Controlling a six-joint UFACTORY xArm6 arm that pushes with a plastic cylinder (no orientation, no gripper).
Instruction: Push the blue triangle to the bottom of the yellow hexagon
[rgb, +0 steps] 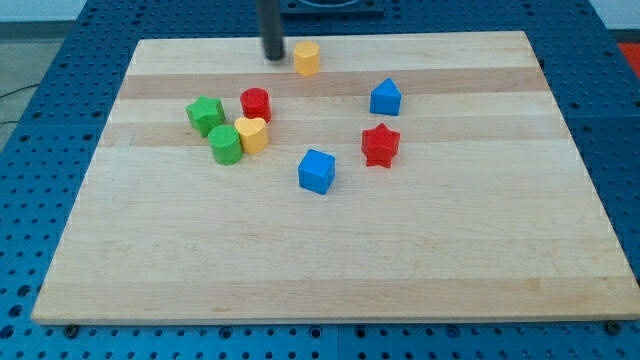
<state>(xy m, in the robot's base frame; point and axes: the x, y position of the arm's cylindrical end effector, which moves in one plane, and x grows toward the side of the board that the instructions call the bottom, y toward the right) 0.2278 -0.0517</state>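
A pale wooden board (330, 270) lies on a blue perforated bench, with eight small blocks scattered over its far half; the robot's dark rod comes down at the far edge, and its tip (274, 57) rests on the board just left of the yellow hexagon (307, 58), close beside it though whether the two touch cannot be told. The rod has no jaws and holds nothing; it can only shove. The blue triangle (385, 97), the block the task concerns, sits to the right of the hexagon and a little nearer the viewer, well apart from the tip; the hexagon stands between rod and triangle. That is the relation on which the coming move seems to turn: the triangle must travel leftward, to the spot on the near side of the hexagon, so the tip would likely need to go round the hexagon and arrive at the triangle's right flank before pushing. Nearer the viewer lie a red star (380, 145) and a blue cube (317, 171); to the left cluster a red cylinder (255, 104), a yellow heart-like block (252, 134), a green star-like block (205, 114) and a green cylinder (226, 145), none of them in the triangle's apparent path.
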